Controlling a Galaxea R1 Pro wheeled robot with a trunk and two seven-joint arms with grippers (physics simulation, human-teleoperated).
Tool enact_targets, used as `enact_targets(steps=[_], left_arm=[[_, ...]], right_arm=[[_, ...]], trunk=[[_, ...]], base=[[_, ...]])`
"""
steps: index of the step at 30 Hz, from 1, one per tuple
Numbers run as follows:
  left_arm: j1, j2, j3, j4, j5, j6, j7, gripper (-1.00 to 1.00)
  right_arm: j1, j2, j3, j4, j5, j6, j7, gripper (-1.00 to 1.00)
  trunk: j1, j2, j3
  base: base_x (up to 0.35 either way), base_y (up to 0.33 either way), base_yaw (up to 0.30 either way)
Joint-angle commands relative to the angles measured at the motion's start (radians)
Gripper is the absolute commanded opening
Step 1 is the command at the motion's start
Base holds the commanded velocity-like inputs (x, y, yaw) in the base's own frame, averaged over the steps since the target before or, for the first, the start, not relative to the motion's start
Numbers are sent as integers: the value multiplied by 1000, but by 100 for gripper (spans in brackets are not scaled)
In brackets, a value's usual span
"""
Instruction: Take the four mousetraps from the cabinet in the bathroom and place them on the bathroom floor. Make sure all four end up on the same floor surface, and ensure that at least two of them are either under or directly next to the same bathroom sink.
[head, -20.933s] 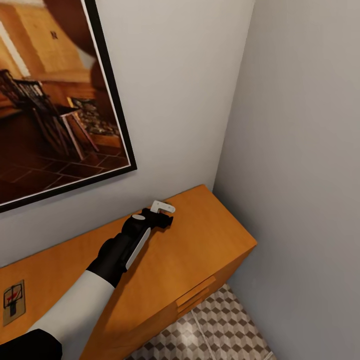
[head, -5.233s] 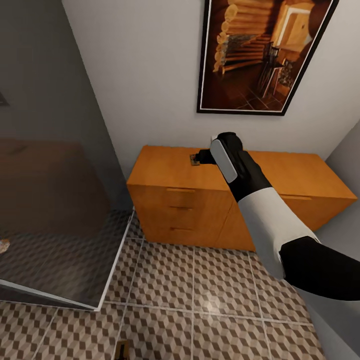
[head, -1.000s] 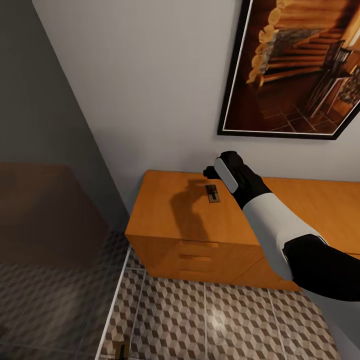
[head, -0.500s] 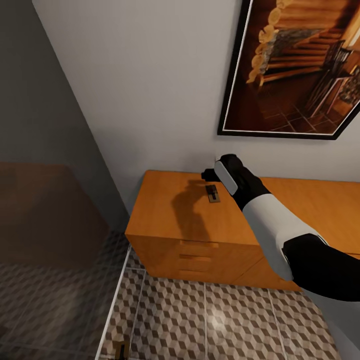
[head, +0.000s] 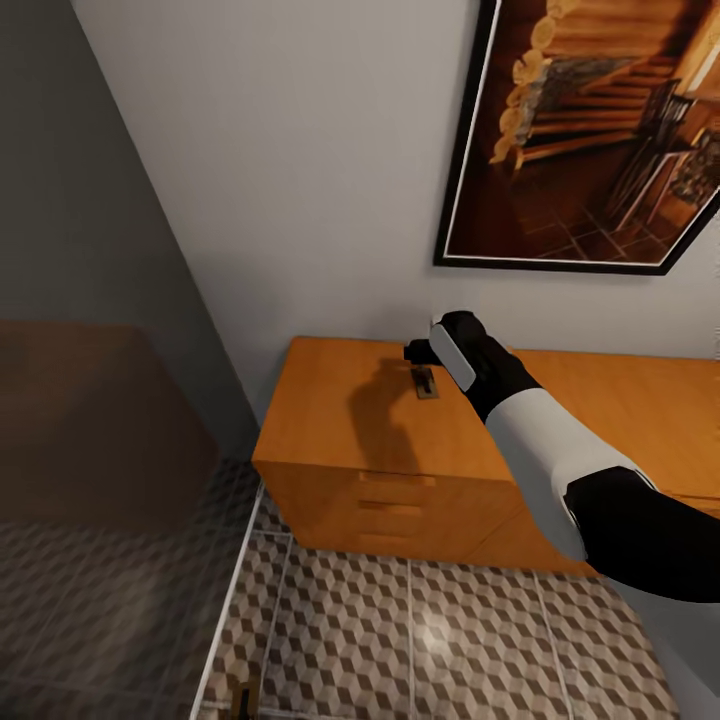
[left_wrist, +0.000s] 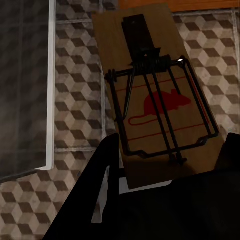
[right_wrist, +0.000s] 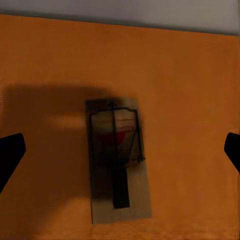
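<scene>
One mousetrap (head: 426, 382) lies flat on the top of the orange-brown cabinet (head: 330, 420), close to the wall. My right gripper (head: 413, 352) hovers just above it. In the right wrist view that mousetrap (right_wrist: 118, 160) lies centred under the right gripper (right_wrist: 120, 152), which is open with a dark fingertip (right_wrist: 10, 155) at each side. A second mousetrap (left_wrist: 155, 95), with a red mouse print, is held in my left gripper (left_wrist: 167, 167), shut on its lower end above the bathroom floor (left_wrist: 75, 90).
A grey glass panel (head: 100, 450) with a white edge stands left of the cabinet. A framed picture (head: 590, 140) hangs on the wall above it. Patterned floor tiles (head: 450, 640) spread in front of the cabinet drawers. A small brown thing (head: 243, 698) sits at the head view's bottom edge.
The camera has shifted slightly. My right gripper stays over the mousetrap on the cabinet, barely moved. The trap lies where it was.
</scene>
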Motion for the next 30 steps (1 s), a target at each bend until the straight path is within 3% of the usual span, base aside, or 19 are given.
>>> enact_targets(steps=[1,14,30], left_arm=[[-1,-1,-9,4,5,-6,4,-100],[-1,-1,-9,4,5,-6,4,-100],[-1,-1,-9,4,5,-6,4,-100]], right_arm=[[-1,-1,5,0,-10,2,-9,100],[-1,-1,5,10,-10,1,-9,100],[-1,-3,5,20,-10,-14,-9,100]], trunk=[[0,-1,-1],[0,-1,-1],[0,-1,-1]], base=[[-274,0,0],[-286,0,0],[-13,0,0]])
